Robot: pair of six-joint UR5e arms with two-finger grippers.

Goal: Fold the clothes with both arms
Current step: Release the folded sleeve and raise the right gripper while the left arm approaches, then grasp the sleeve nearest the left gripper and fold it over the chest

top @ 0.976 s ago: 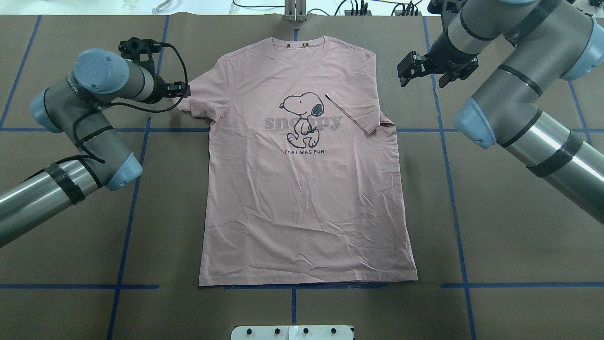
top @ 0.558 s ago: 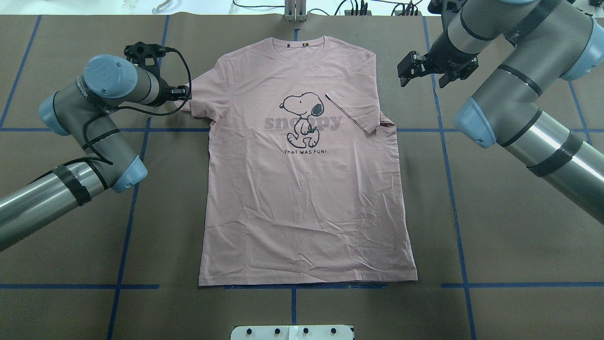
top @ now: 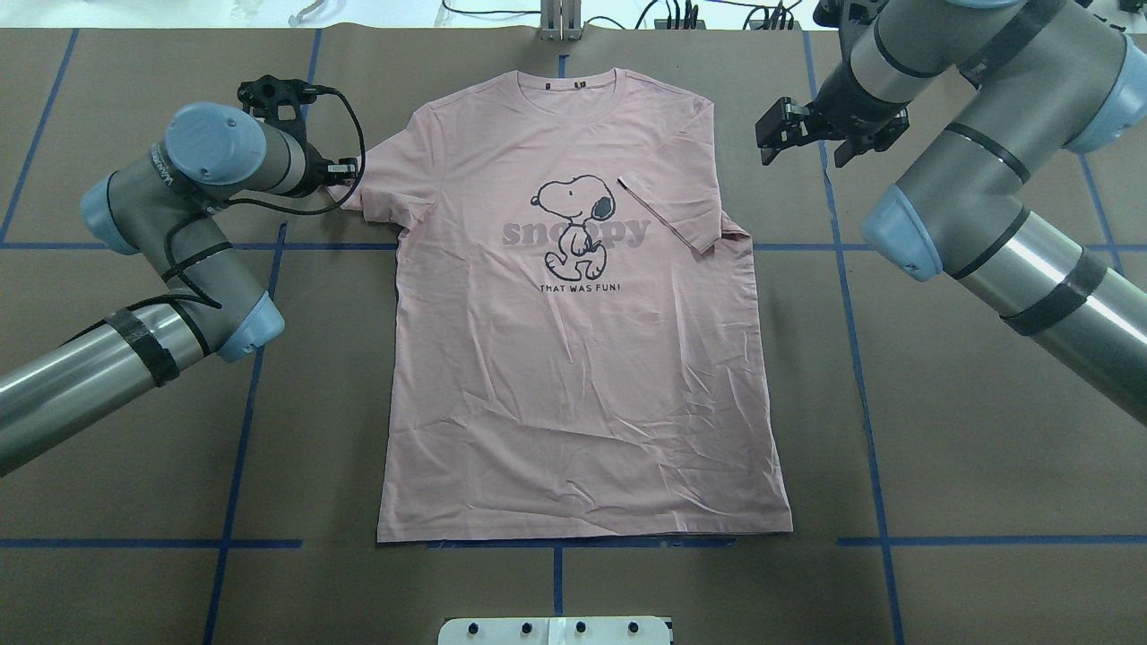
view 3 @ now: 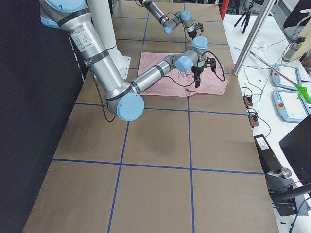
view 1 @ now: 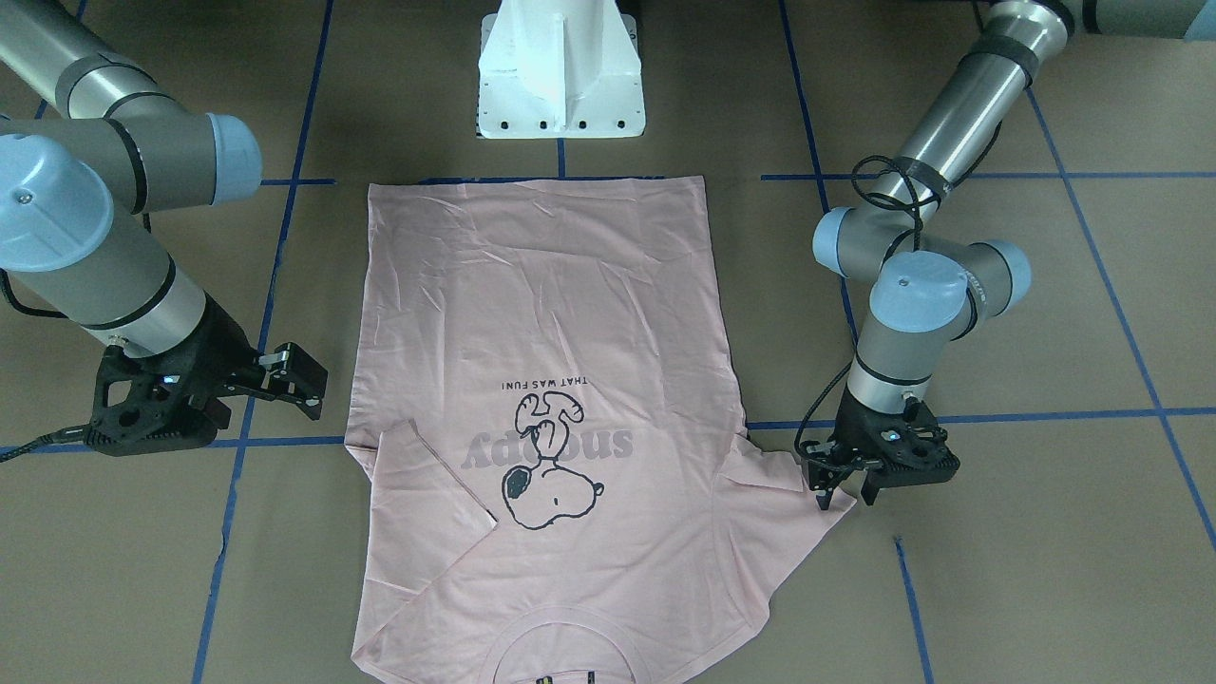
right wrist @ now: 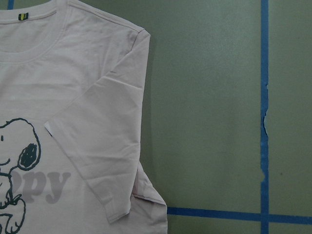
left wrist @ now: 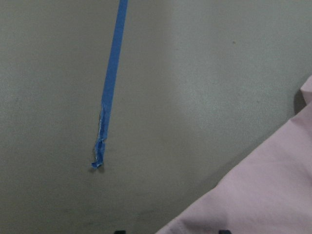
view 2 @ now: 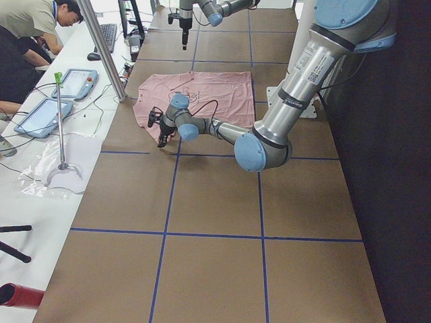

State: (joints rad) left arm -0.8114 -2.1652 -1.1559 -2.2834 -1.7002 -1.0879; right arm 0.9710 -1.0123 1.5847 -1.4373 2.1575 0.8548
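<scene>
Step in hand: grasp the sleeve (top: 381, 184) at upper left of the T-shirt (top: 573, 358), which lies flat, print up, at centre frame. Seat the hem fully between the fingers before closing, and pinch both layers (the opposite sleeve (top: 672, 210) lies folded inward). The left gripper (top: 348, 170) points down at the sleeve tip, jaws apart. The right gripper (top: 769, 139) hovers at upper right, jaws apart, clear of fabric.
</scene>
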